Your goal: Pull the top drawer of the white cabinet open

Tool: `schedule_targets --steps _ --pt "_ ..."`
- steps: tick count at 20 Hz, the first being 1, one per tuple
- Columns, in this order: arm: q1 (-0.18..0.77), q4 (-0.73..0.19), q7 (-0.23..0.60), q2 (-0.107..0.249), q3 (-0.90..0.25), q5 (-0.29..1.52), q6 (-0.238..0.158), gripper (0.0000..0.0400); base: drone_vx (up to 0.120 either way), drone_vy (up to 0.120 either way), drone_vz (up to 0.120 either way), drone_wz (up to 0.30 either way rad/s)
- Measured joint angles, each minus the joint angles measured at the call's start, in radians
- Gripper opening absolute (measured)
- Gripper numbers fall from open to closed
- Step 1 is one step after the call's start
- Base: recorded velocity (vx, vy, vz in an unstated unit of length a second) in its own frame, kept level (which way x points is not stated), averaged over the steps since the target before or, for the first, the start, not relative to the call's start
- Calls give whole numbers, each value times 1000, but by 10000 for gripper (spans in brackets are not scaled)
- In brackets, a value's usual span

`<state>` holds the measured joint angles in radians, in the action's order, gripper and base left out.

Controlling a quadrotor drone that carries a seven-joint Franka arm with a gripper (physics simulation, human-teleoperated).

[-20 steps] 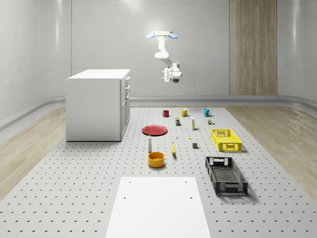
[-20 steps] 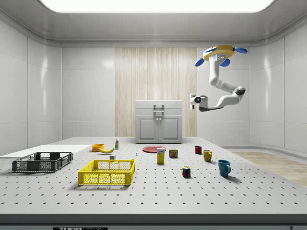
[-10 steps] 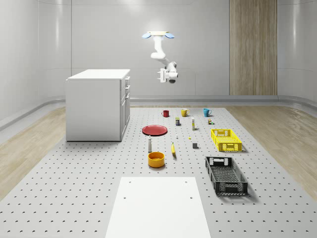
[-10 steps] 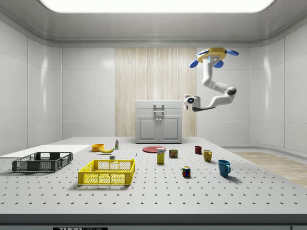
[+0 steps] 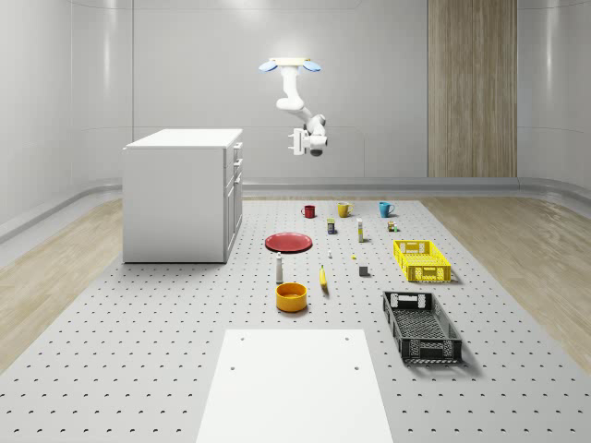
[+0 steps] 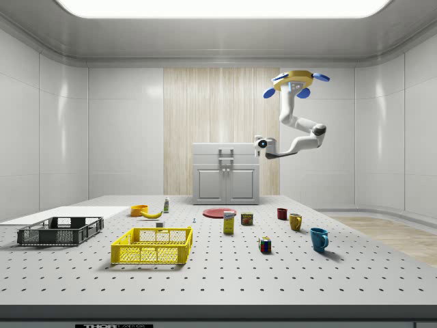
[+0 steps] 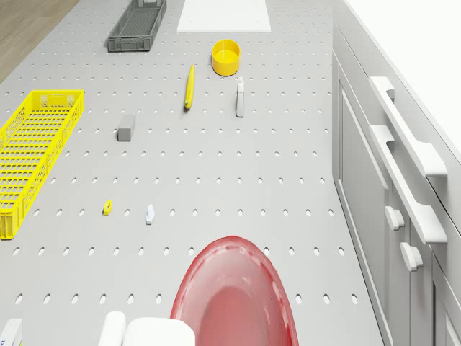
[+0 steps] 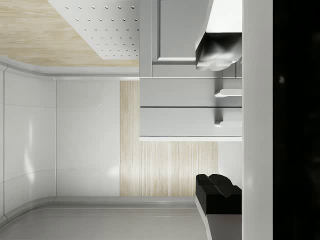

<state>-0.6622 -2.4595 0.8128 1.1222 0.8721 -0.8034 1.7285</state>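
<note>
Top drawer (image 5: 237,148): shut, at the head of the white cabinet (image 5: 180,194), which stands on the pegged worktop (image 5: 138,351) at the whole-scene view's left.

Nearest item, the jaws. In the wrist view I see two dark fingers (image 8: 218,50) well apart, with nothing between them but air. The gripper (image 5: 297,140) hangs level with the upper part of the cabinet front and well apart from it. It has made no contact.

The drone (image 5: 290,65) hovers higher than the cabinet top, off the cabinet's front side, roughly above the red mug's end of the worktop by my judgement.

Next out is the handle (image 7: 408,133), a straight bar standing proud of the drawer front on two posts. Its long axis runs level, across the width of the front. A second bar sits just below it on the next drawer, so I must take the upper one.

Farthest is the drawer itself. Its front faces the whole-scene view's right, toward the gripper, and the pull must run straight out along that line.

Handling, as judgement:
- The drawer is rigid and not fragile, and it slides on one axis only.
- The bar looks smooth and may slip.
- I would take hold at mid-bar, jaws closing above and below it.
- An off-centre grip risks skewing the drawer.
</note>
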Motion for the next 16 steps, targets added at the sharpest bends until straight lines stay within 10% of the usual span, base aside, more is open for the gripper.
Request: schedule_targets --steps 16 --pt "-25 -4 20 29 7 24 24 305 120 0 0 0"
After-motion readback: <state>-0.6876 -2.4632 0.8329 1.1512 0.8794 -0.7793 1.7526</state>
